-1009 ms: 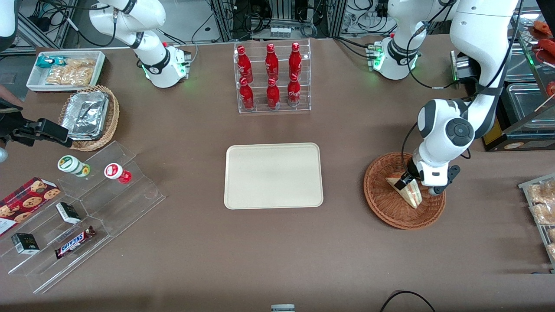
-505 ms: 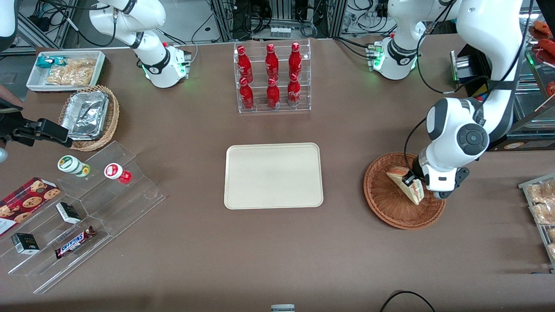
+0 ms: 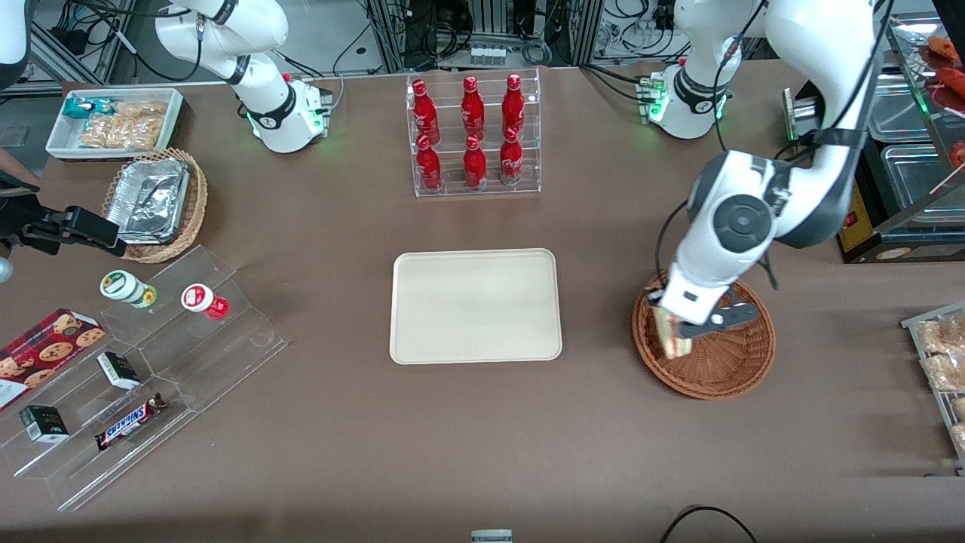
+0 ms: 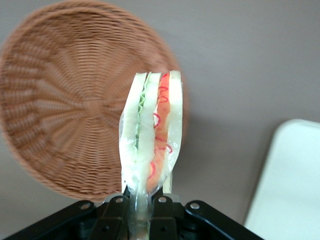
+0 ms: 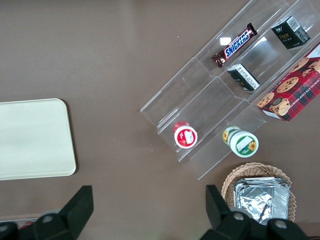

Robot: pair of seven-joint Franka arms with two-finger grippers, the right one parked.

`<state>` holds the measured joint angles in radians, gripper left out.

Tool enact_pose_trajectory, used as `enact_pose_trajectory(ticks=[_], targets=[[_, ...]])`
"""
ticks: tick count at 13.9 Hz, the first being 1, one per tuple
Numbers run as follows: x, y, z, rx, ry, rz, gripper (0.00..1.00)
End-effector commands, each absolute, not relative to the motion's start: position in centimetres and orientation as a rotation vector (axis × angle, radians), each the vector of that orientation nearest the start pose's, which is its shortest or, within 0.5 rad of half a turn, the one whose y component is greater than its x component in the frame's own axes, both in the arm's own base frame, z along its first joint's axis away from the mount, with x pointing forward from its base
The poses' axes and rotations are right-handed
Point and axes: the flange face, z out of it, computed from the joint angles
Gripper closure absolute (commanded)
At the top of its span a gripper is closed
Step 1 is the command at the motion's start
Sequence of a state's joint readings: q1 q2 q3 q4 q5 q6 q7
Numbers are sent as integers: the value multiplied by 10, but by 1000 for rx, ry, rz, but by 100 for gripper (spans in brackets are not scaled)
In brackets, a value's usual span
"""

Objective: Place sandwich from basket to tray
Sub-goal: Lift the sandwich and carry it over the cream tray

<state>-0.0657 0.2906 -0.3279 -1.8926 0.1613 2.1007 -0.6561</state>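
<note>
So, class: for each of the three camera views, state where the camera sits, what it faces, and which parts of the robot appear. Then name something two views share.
Front view: raised, facing both arms across the table; tray mid-table, the left arm's gripper over the basket.
Left wrist view: on the working arm, looking past the gripper, shut on the sandwich, lifted above the basket.
Right wrist view: on the parked arm, looking down on the clear stepped stand; its own fingers show.
Shared: the tray appears in all three.

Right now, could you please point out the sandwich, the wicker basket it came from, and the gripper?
sandwich (image 4: 152, 135): left wrist view, on its cut edge with the filling.
basket (image 3: 724, 362): front view, on its bare woven floor.
gripper (image 4: 136, 202): left wrist view, between its fingertips, shut on the sandwich's wrapper.
</note>
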Motion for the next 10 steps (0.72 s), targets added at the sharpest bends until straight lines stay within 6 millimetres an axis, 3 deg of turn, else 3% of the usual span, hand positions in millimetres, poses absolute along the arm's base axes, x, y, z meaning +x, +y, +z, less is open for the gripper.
enact_pose_trajectory(ticks=[1,3,6,10], targets=[[582,-281,355,-3117,-163,61,98],[583,-323,351,-3150,-208,121,98],[555,-412,344,-3197,-177,149,98],[538,-477,329,-3214,-204,136,98]])
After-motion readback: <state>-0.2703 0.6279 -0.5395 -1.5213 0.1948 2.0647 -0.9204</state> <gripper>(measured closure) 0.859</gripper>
